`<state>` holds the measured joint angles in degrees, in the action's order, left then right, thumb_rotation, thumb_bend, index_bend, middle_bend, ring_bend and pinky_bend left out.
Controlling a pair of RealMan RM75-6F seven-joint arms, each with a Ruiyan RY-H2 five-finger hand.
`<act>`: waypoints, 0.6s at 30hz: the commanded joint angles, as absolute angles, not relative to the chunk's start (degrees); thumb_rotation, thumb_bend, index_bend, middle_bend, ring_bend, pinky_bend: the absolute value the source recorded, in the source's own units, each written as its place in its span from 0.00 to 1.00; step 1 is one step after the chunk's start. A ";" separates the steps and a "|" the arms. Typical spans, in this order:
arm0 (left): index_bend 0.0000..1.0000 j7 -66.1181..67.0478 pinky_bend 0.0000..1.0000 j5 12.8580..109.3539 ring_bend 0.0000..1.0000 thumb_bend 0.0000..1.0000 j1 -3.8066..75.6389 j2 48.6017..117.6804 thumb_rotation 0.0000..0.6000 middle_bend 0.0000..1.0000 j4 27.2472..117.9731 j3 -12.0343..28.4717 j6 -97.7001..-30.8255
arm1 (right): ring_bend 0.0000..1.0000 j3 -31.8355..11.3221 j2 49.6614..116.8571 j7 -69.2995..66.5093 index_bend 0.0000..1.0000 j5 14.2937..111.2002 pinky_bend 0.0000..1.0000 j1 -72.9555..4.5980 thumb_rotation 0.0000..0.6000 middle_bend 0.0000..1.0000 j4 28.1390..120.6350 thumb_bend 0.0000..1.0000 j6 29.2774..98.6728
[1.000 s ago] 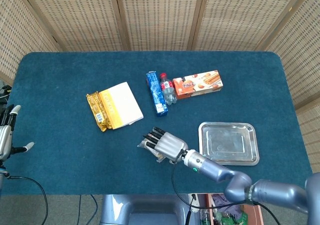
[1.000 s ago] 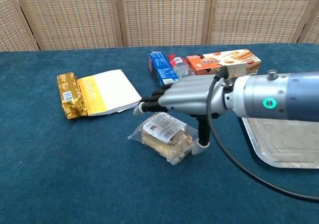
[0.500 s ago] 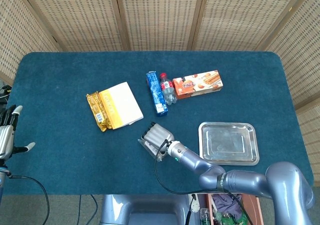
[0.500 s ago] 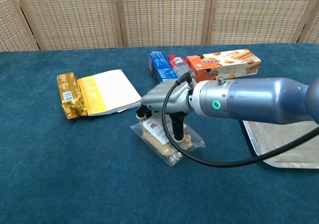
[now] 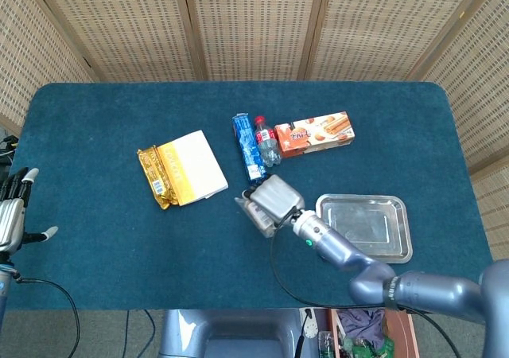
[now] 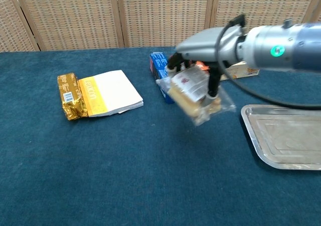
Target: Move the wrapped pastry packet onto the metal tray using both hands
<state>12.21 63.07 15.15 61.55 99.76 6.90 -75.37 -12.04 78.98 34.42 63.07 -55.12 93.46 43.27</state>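
My right hand [image 6: 203, 50] grips the wrapped pastry packet [image 6: 194, 94], a clear bag with a pale pastry and a white label, and holds it lifted above the blue table. In the head view the right hand [image 5: 277, 199] covers most of the packet [image 5: 256, 213], just left of the metal tray [image 5: 364, 227]. The tray [image 6: 286, 140] lies bare at the right in the chest view. My left hand [image 5: 11, 215] hangs at the far left table edge, fingers apart, holding nothing.
A gold-wrapped pack with a white and yellow book [image 5: 183, 169] lies left of centre. A blue packet [image 5: 247, 148], a small bottle [image 5: 266, 142] and an orange biscuit box [image 5: 315, 132] sit behind the hand.
My right hand closed on the pastry packet, lifted it off the table and carried it right toward the tray. The left hand stayed put.
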 commanded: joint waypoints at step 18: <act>0.00 14.38 0.00 63.16 0.00 0.00 15.44 62.44 1.00 0.00 100.29 7.19 -74.74 | 0.00 1.21 64.45 11.13 0.00 74.66 0.00 -40.62 1.00 0.00 86.67 0.00 42.21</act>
